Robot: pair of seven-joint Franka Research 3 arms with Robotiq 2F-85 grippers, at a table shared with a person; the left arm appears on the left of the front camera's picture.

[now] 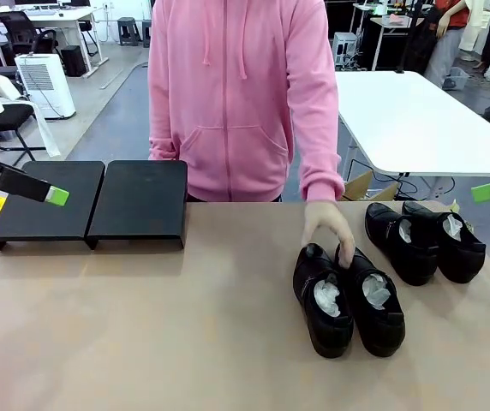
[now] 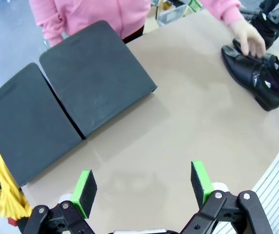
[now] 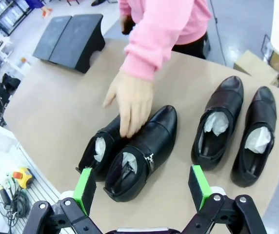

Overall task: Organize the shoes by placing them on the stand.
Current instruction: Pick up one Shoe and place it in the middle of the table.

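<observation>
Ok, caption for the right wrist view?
Open right claw above one pair of black shoes under a person's hand; second pair alongside, stand at the far corner.

Left gripper (image 1: 56,196) (image 2: 143,185) above table (image 1: 185,342) at its left edge. Jaws wide apart, nothing between, green pads (image 2: 86,190) facing each other. Fingers angled down toward table surface, tips pointing toward table's middle. Left arm in high from table's left side.

Right gripper (image 1: 483,192) (image 3: 141,186) above table's right edge. Jaws fully spread, empty, looking down at table.

Person's hand (image 1: 326,227) (image 2: 249,40) (image 3: 132,102) stretched down from table's far side, right of table's middle. Palm down, fingers together and curled downward, thumb out to the side. Arm nearly straight, pink sleeve (image 1: 318,128) to the wrist.
</observation>
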